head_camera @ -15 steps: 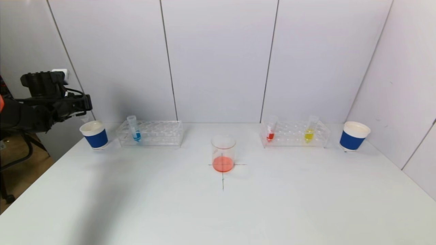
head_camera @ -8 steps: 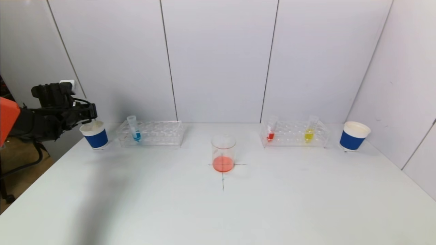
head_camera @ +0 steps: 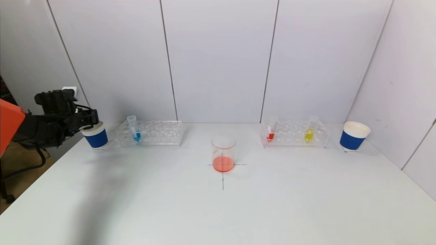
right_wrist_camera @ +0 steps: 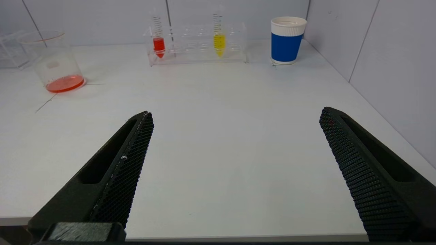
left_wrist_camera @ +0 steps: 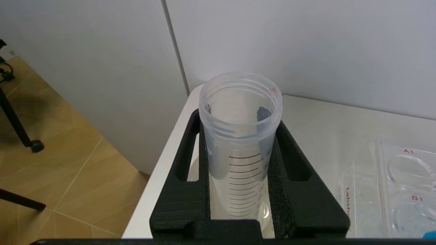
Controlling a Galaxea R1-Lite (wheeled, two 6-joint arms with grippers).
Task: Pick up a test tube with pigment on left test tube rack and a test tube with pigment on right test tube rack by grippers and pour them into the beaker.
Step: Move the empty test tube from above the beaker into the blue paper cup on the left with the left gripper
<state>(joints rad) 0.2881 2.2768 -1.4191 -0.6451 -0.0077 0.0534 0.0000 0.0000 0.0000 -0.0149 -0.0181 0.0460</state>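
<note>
Two claws differ: left claw (left_wrist_camera: 238, 149) grips an empty tube (left_wrist_camera: 240, 136); right claw (right_wrist_camera: 235, 163), wrist-view only, gapes.

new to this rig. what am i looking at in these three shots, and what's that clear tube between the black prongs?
It's a two-armed robot at a white table. The head view looks down from the robot's head; the other two come from cameras on each wrist, so the black prongs are gripper fingers.

The left gripper is shut on an empty tube, over the left cup at the table's left edge. The right gripper is open and holds nothing, hanging near the table's front edge.

On the table: a beaker with red liquid in the middle, a left rack with a blue tube, a right rack with red and yellow tubes, and a right cup.
</note>
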